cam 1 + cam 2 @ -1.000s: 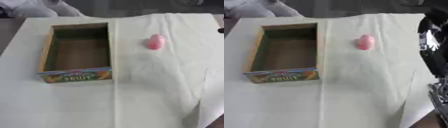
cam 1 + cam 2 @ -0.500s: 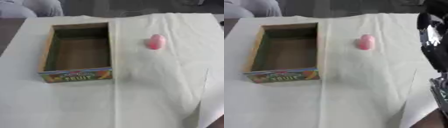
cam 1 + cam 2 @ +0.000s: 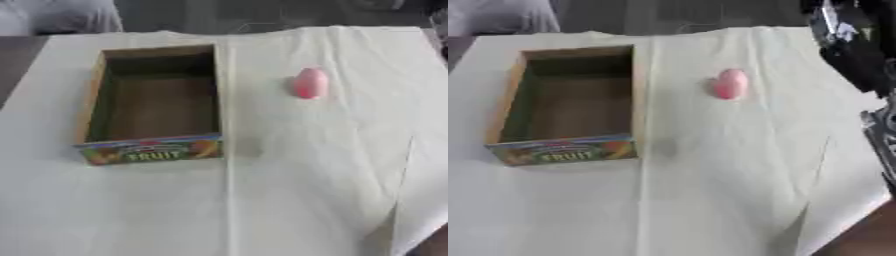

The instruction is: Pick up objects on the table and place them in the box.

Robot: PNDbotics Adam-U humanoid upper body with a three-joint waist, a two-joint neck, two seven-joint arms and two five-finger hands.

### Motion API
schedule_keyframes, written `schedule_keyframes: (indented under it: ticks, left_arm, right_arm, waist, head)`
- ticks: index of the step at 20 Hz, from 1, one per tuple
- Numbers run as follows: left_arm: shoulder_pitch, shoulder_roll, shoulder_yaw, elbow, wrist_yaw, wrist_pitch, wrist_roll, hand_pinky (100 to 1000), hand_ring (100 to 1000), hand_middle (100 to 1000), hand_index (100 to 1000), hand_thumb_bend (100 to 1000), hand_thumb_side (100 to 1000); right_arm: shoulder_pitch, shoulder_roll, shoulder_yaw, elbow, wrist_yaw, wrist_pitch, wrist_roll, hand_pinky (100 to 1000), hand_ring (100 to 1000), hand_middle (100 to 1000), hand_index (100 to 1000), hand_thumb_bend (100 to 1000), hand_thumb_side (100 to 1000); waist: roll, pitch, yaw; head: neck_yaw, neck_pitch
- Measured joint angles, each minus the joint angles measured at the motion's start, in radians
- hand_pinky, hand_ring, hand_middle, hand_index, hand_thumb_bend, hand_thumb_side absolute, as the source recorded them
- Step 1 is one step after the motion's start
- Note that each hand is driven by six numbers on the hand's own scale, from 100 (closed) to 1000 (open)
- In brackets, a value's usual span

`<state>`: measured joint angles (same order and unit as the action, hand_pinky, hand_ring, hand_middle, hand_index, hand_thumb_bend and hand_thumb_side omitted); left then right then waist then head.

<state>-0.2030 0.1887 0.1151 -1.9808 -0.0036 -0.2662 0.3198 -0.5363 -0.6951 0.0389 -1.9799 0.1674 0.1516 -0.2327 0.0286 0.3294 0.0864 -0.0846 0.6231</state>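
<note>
Neither robot hand appears in the left eye view, so nothing there shows fingers clenched, released or grasping. What that view does show is a white cloth (image 3: 289,165) spread over the table, creased lengthwise down the middle, with a shallow cardboard box (image 3: 90,107) lying on its left half. Its near wall carries a colourful printed label reading FRUIT, and its inside looks bare brown. To the right of the box and well apart from it, toward the far side, a small pink egg-shaped object (image 3: 310,83) rests on the cloth, touching nothing else. A person's grey-clad shape sits at the far left edge, off the cloth. Turning to the right eye view, the same box and pink object lie in the same arrangement, shifted a little leftward in the picture. Along the right edge a black and silver robot arm (image 3: 852,42) comes down from the upper corner, glossy with bright reflections, and more of its silver metal shows lower on that edge. It is the right arm, and it stands clear of the pink object. Whether a hand is part of what shows there I cannot tell, nor how any fingers are set.
</note>
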Motion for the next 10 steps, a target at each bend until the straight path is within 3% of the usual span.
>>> schedule_keyframes:
  ticks: [5, 10]
  left_arm:
    - [0.002, 0.000, -0.002, 0.000, 0.004, 0.002, -0.003, 772, 543, 610, 845, 100, 636]
    - [0.003, 0.004, -0.007, 0.000, 0.005, 0.000, -0.008, 772, 543, 610, 845, 100, 634]
  right_arm:
    - [-0.105, -0.060, 0.037, 0.034, 0.057, 0.082, 0.092, 689, 825, 764, 847, 446, 690]
    - [-0.216, -0.095, 0.094, 0.106, 0.117, 0.107, 0.179, 701, 831, 775, 857, 447, 638]
  waist:
    - [0.001, -0.003, 0.002]
    - [0.001, -0.006, 0.008]
  head:
    - [-0.004, 0.002]
    - [-0.007, 0.008]
